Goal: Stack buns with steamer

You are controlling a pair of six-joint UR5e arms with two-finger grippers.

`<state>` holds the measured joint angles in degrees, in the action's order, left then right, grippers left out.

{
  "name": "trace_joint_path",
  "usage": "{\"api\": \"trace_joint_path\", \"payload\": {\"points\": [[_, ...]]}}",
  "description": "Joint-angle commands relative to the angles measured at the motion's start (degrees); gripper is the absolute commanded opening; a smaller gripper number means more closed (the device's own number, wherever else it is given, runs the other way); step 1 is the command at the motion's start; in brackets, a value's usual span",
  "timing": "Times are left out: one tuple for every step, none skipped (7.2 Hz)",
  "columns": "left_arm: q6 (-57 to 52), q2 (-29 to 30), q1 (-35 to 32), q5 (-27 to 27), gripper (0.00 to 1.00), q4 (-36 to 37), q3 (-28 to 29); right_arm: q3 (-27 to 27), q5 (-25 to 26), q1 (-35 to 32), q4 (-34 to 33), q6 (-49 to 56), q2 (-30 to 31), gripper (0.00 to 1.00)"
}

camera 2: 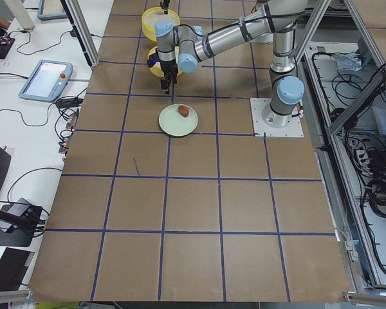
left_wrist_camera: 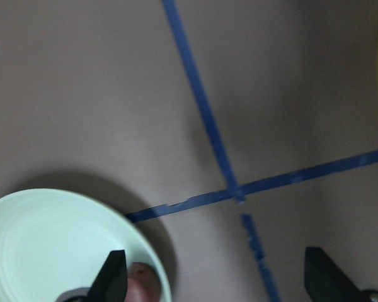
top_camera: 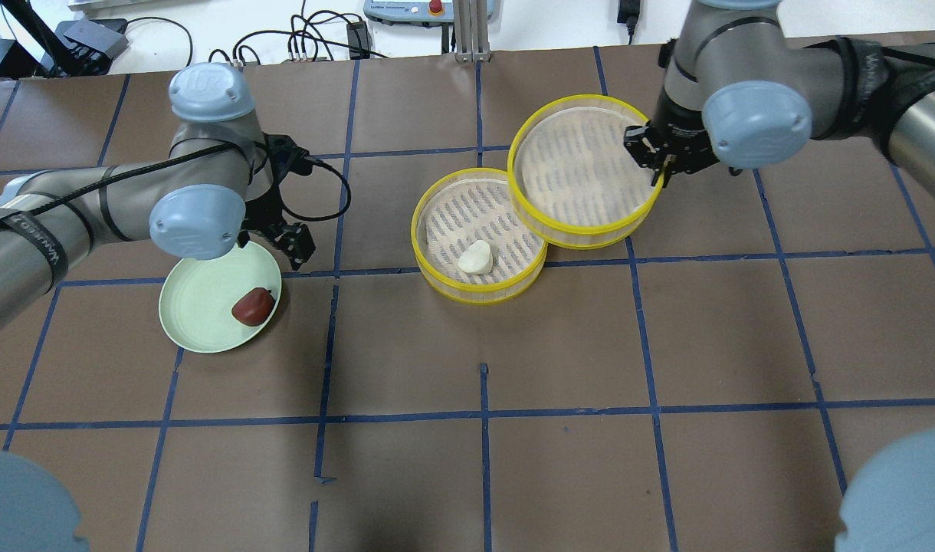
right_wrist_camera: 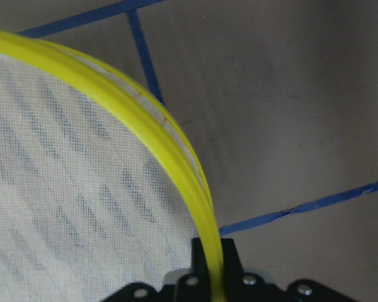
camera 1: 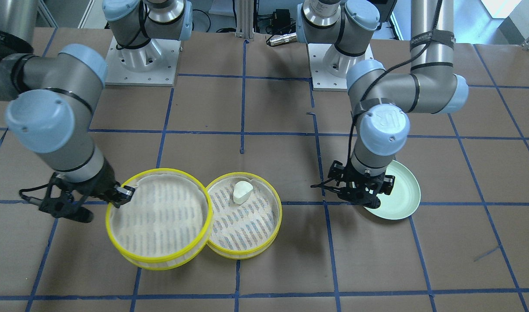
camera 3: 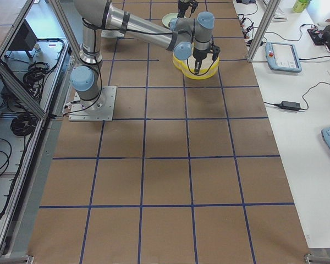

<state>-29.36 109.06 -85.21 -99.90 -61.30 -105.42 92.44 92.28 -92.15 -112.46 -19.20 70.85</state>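
A white bun [top_camera: 474, 257] lies in a yellow-rimmed steamer tray [top_camera: 417, 230]. My right gripper [top_camera: 655, 161] is shut on the rim of a second, empty steamer tray [top_camera: 582, 98], whose edge overlaps the first tray's rim. The wrist view shows the jaws pinching that rim [right_wrist_camera: 176, 151]. A dark reddish-brown bun [top_camera: 253, 306] lies on the pale green plate [top_camera: 199, 307]. My left gripper [top_camera: 291, 241] is open and empty, just past the plate's edge, with the bun [left_wrist_camera: 142, 283] beside one fingertip [left_wrist_camera: 110, 277]. In the front view my left gripper [camera 1: 355, 195] hides that bun.
The brown table surface [top_camera: 483, 460] carries a grid of blue tape lines. The arm bases [camera 1: 141, 56] stand at the robot's edge. Cables and a control box [top_camera: 429, 9] lie beyond the far edge.
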Motion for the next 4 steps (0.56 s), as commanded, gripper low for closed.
{"api": "trace_joint_path", "payload": {"points": [[-8.85, 2.72, 3.82, -0.64, 0.86, 0.22, -1.19, -0.85, 0.53, -9.77, 0.84, -11.46, -2.02, 0.07], [-8.87, 3.87, 3.91, -0.64, 0.56, 0.22, -1.36, -0.85, 0.01, -12.06, 0.58, -16.26, -3.07, 0.07], [-8.7, 4.05, 4.08, -0.38, 0.53, 0.22, -1.45, -0.77, -0.08, -12.35, 1.1, -16.92, -3.69, 0.07], [-8.52, 4.23, 4.17, -0.03, 0.47, 0.22, -2.41, -0.85, -0.08, -12.26, 0.58, -16.58, -3.96, 0.07]]}}
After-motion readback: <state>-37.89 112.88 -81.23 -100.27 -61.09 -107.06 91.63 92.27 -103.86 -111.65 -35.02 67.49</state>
